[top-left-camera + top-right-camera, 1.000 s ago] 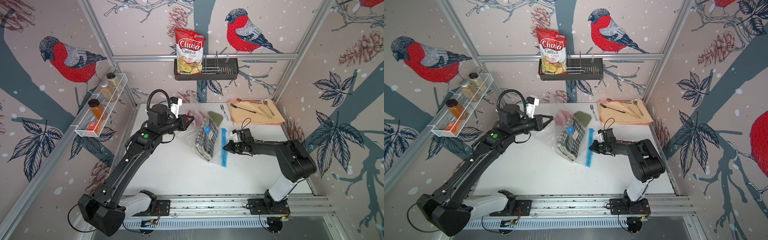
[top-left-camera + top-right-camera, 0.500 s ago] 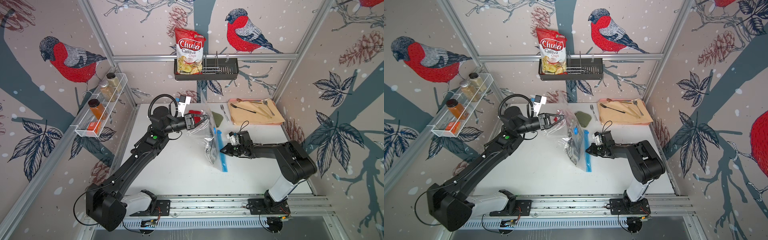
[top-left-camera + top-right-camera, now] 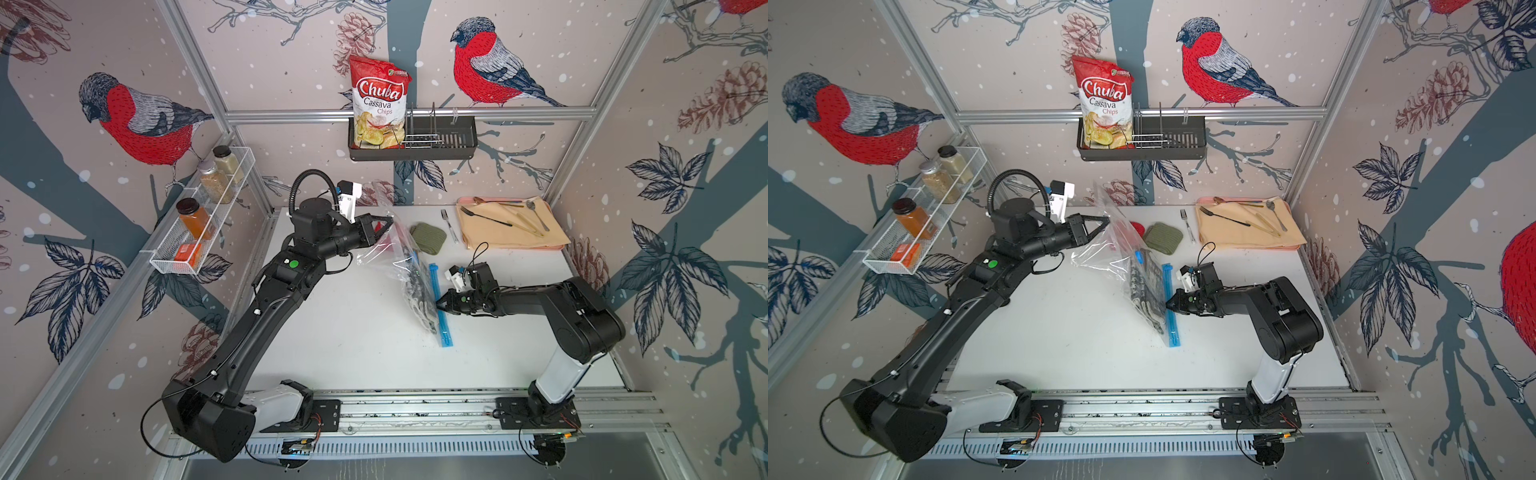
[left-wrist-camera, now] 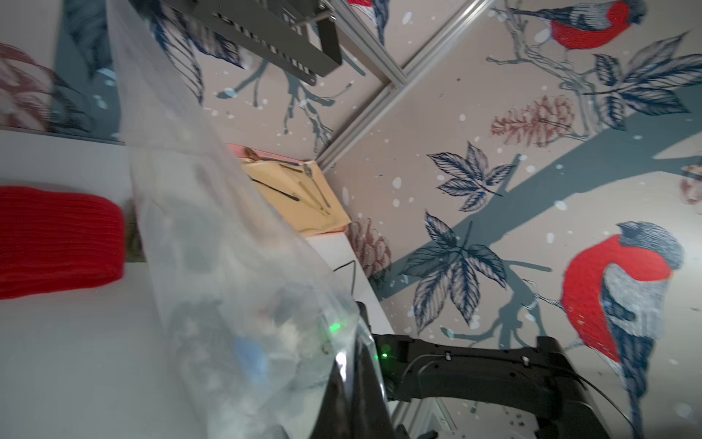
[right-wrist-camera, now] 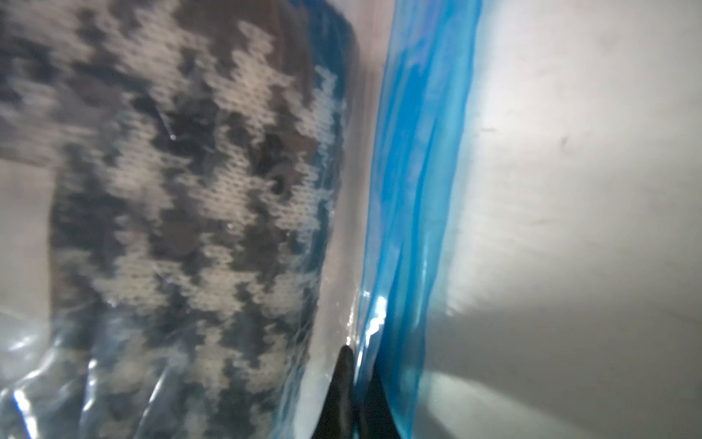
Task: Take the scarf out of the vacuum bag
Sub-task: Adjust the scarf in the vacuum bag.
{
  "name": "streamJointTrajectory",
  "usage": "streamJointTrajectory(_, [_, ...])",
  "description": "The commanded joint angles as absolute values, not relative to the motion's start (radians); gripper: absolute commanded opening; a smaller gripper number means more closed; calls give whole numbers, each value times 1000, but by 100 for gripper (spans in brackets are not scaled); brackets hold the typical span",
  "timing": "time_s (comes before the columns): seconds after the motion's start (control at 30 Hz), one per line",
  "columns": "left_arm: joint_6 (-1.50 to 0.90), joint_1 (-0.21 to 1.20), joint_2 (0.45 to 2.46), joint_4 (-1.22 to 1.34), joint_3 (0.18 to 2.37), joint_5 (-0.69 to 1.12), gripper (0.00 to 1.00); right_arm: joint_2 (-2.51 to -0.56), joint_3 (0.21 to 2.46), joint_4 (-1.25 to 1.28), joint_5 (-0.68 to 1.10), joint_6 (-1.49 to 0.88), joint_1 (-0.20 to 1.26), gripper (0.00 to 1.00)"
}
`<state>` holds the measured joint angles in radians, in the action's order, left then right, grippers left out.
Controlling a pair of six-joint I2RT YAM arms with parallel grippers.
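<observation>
The clear vacuum bag (image 3: 388,257) (image 3: 1100,253) hangs tilted above the table, with its light-blue zip strip (image 3: 441,316) (image 3: 1172,324) low at the table. My left gripper (image 3: 390,219) (image 3: 1106,220) is shut on the bag's raised end; in the left wrist view the plastic (image 4: 212,247) runs out from its closed jaws (image 4: 352,353). The houndstooth scarf (image 3: 419,293) (image 3: 1145,291) lies inside the bag, bunched against the zip end. My right gripper (image 3: 438,304) (image 3: 1169,304) is shut on the bag beside the zip strip (image 5: 414,190), its tips (image 5: 355,365) pinching the plastic next to the scarf (image 5: 190,190).
An olive-green knit piece (image 3: 428,237) and a red knit piece (image 3: 1136,227) (image 4: 57,239) lie behind the bag. A fork (image 3: 449,224) and a cloth-covered tray (image 3: 552,239) with cutlery sit at the back right. A wire spice rack (image 3: 174,266) hangs on the left wall, a chips basket (image 3: 457,141) on the back wall.
My left gripper has risen slightly, still holding up the bag's end. The scarf has slid toward the zip strip. The right gripper shifted slightly left.
</observation>
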<state>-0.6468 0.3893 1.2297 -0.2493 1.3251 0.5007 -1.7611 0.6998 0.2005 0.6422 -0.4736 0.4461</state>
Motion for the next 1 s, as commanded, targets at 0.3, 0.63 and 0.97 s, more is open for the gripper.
streamJointTrajectory(0.3, [-455,327,1316,-729,1120,-70,3,-1731,760,-58,448,-407,461,0])
streamJointTrajectory(0.63, [-573,235,1360,-750,976,-317,39,-1679,759,-32,509,-425,499,0])
streamJointTrajectory(0.97, [-598,334,1238,-763,1045,-600,63,-1652,755,72,646,-472,475,0])
